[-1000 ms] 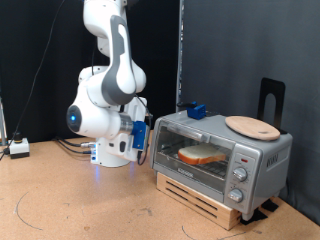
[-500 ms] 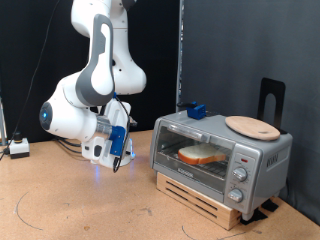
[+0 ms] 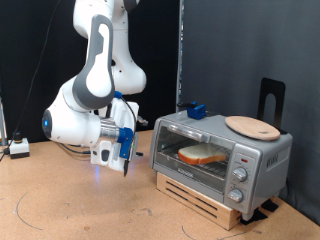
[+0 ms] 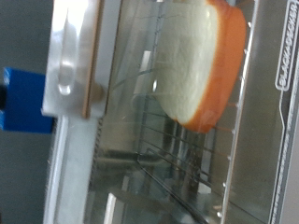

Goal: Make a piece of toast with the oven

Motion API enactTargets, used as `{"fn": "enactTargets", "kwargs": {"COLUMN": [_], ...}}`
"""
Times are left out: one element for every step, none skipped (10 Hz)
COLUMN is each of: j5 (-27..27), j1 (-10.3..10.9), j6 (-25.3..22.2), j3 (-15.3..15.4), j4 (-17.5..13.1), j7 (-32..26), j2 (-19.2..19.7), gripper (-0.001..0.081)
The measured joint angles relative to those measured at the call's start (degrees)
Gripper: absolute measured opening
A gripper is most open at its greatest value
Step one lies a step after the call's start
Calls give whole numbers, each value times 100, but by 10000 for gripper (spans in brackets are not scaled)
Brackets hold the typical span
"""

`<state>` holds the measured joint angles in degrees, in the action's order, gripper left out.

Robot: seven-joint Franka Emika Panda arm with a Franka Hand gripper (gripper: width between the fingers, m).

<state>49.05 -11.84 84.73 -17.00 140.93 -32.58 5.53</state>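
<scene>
The silver-grey oven (image 3: 222, 152) stands on a wooden slatted base at the exterior view's right, with its glass door shut. The piece of toast (image 3: 201, 154) lies on the wire rack inside, seen through the glass. My gripper (image 3: 128, 150) hangs in the air to the left of the oven, a short gap from the door, pointing at it and holding nothing that shows. In the wrist view the toast (image 4: 201, 61) shows behind the glass beside the door handle (image 4: 79, 56). My fingers are not in that view.
A round wooden plate (image 3: 252, 126) and a small blue object (image 3: 195, 110) lie on the oven's top. Two knobs (image 3: 240, 175) sit on its right front panel. A black stand (image 3: 272, 95) rises behind it. A white box (image 3: 17, 147) with cables lies at the left.
My arm has swung back from the oven door toward the exterior view's left, then eased slightly back to the right. The oven door and toast have not moved.
</scene>
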Motion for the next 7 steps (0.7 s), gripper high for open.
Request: {"fn": "enactTargets", "kwargs": {"j5": [11,159,243,240,289,576,762], "j1": [9,33,101,89,67,60,60], "j6": [-90,213,493,391,210,163,21], "j3": [73,152,192,192,192,206,238], "j4": [-254,-415,-452,-449,-499,-630,-836], "j7": [170,298,367,365,359,312,343], "j2": [207,342,371,374,410,519,705], "gripper": [809,809,809,809,809,809,809]}}
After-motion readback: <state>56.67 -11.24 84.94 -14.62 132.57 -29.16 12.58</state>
